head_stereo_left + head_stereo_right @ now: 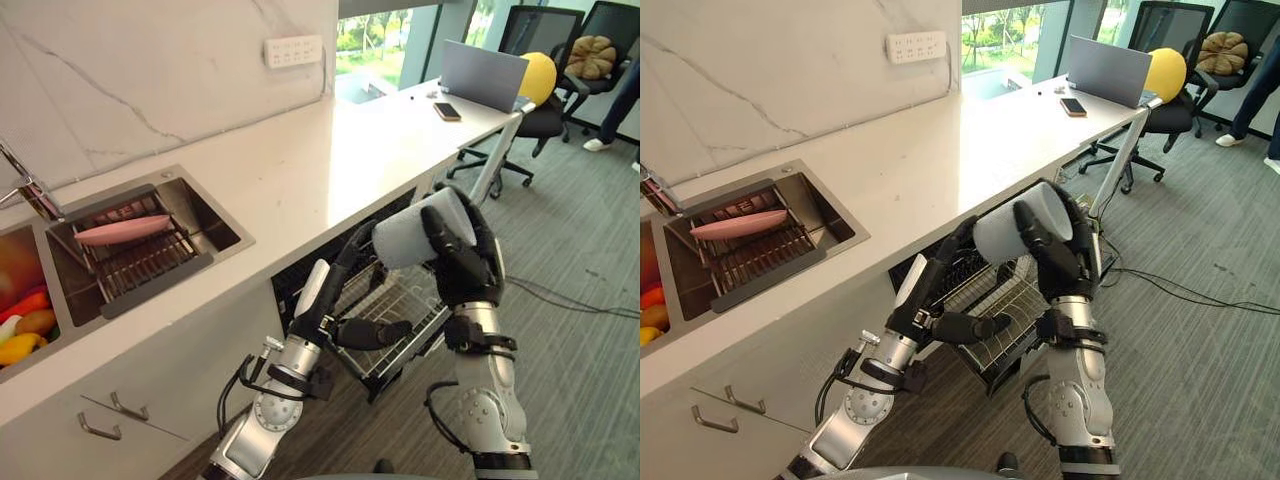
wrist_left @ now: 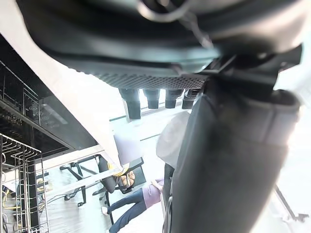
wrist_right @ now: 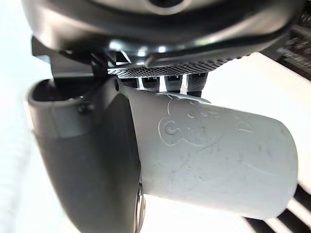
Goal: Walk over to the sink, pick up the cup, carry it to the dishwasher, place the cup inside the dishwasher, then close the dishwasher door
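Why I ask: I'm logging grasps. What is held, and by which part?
The right hand holds the cup by its side wall, fingers and thumb curled round it. The left hand is open, holding nothing.

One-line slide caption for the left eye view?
Right robot hand holds the cup above the dishwasher rack; left robot hand hovers open nearby.

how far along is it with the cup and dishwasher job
Done: the cup is out of the sink and over at the dishwasher, gripped in the right hand.
In hand: the cup hangs above the pulled-out rack, with the left hand open beside the rack.
Left: setting the cup in the rack, then closing the dishwasher.
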Robot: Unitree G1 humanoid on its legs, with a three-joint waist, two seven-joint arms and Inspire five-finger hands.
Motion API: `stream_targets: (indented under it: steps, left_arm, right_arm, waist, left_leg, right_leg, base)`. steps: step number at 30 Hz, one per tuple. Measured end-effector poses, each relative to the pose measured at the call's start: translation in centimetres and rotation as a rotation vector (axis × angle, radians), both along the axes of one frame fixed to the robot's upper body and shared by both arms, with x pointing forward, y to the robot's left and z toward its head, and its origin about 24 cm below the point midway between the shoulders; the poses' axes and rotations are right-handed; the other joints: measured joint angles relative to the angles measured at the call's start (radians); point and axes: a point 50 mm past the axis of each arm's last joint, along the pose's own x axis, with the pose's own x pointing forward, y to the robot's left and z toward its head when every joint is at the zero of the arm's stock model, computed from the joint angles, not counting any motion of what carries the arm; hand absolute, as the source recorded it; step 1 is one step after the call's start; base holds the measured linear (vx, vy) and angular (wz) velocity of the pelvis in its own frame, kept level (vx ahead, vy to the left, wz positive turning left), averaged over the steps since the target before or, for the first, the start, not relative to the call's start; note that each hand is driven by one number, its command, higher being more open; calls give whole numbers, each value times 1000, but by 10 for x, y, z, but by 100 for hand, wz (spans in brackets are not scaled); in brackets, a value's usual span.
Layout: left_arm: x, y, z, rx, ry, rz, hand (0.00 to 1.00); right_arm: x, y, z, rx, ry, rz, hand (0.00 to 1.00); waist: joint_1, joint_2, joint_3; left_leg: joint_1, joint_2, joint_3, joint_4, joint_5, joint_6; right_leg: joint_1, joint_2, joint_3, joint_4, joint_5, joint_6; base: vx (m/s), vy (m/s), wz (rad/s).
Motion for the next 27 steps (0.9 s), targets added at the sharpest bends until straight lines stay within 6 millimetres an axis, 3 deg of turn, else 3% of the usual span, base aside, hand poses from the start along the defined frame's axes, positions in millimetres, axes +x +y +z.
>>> stream_targets:
  steps: [6,9,13,16,19,22,24,27]
  left_arm:
    - [0,2,-1,-61,33,29,100]
    - [1,6,-2,-170,92,73,100]
    - [0,15,-13,-307,221,66,100]
    - [-5,16,-24,-312,300,35,100]
    - [-10,12,-43,-286,425,-31,100]
    - [-19,8,-72,-334,681,-182,100]
    - [-38,5,-100,-318,906,-305,100]
    - [-65,6,-124,-330,1119,-374,100]
  right_arm:
    - [-14,-6,-7,100,22,-71,0]
    - [-17,-9,-6,126,17,-114,0]
    - [-25,-20,-5,130,11,-187,0]
    - [-30,-28,-8,129,29,-234,0]
    - [-33,-36,-8,122,41,-279,0]
    - [-33,-40,-12,69,70,-297,0]
    - [-31,-43,-24,16,142,-288,0]
    - [-28,-51,-46,-114,278,-237,0]
  waist:
    - [18,0,-1]
    - [21,0,-1]
    - [24,-6,-10]
    - [29,-13,-16]
    - [33,-15,-19]
    - [33,-15,-29]
    - [32,-18,-46]
    - [28,-24,-46]
  left_leg:
    - [19,-5,2,-31,15,-1]
    - [30,-6,0,-45,22,-2]
    - [34,-10,-8,-67,32,-1]
    - [39,-15,-9,-79,38,0]
    - [40,-20,-10,-82,39,1]
    - [42,-24,-14,-97,43,3]
    - [48,-27,-15,-110,47,3]
    - [45,-31,-23,-110,51,5]
  right_leg:
    - [4,-1,-5,0,-1,0]
    - [11,-2,-9,0,-2,0]
    - [13,-7,-21,0,-6,4]
    - [14,-10,-25,0,-8,6]
    - [15,-15,-26,0,-9,8]
    - [15,-18,-30,0,-11,12]
    - [15,-18,-31,0,-14,15]
    - [15,-21,-34,0,-14,16]
  base:
    - [-7,-1,0]
    - [-11,-5,2]
    - [-8,-7,8]
    - [0,2,4]
    - [-7,3,1]
    - [-19,4,4]
    - [0,0,0]
    - [2,3,7]
